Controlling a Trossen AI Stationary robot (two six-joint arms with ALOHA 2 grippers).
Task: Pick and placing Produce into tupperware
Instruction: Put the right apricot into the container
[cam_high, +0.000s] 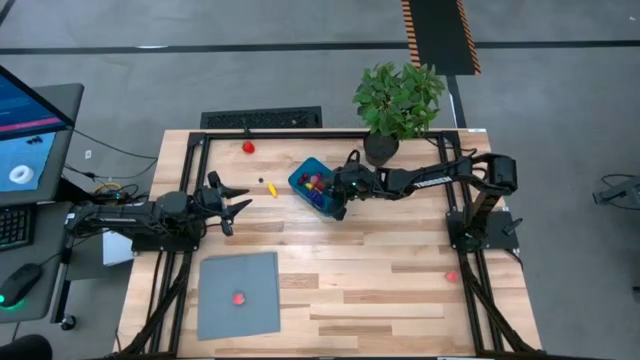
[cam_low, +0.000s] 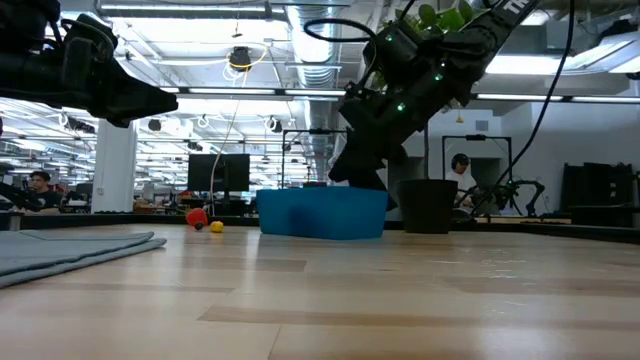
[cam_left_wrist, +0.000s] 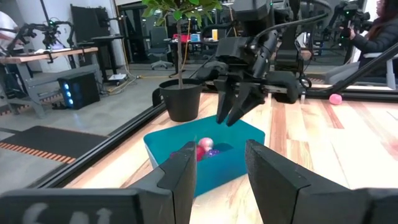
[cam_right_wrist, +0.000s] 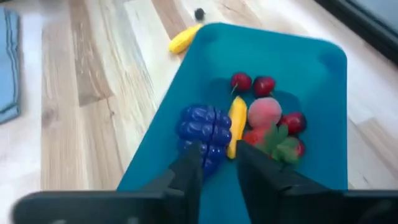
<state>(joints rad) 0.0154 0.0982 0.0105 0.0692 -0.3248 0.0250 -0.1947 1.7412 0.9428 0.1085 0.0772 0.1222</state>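
Several produce pieces (cam_right_wrist: 239, 121) lie in tupperware (cam_right_wrist: 311, 68) directly under right hand (cam_right_wrist: 219, 163), fingers parted, empty.

The tupperware (cam_right_wrist: 298, 68) is teal blue. Inside it lie purple-blue grapes (cam_right_wrist: 204, 130), a yellow banana (cam_right_wrist: 237, 124), a pink peach (cam_right_wrist: 265, 112), dark red cherries (cam_right_wrist: 252, 83) and a red strawberry with green leaves (cam_right_wrist: 280, 142). A yellow piece (cam_high: 272, 190) and a red one (cam_high: 248, 147) sit on the pale wood table (cam_high: 380, 280). The flat sheet (cam_high: 238, 270) is grey with a red piece (cam_high: 239, 297) on it. The plant (cam_high: 398, 98) is green in a black pot (cam_left_wrist: 181, 100).
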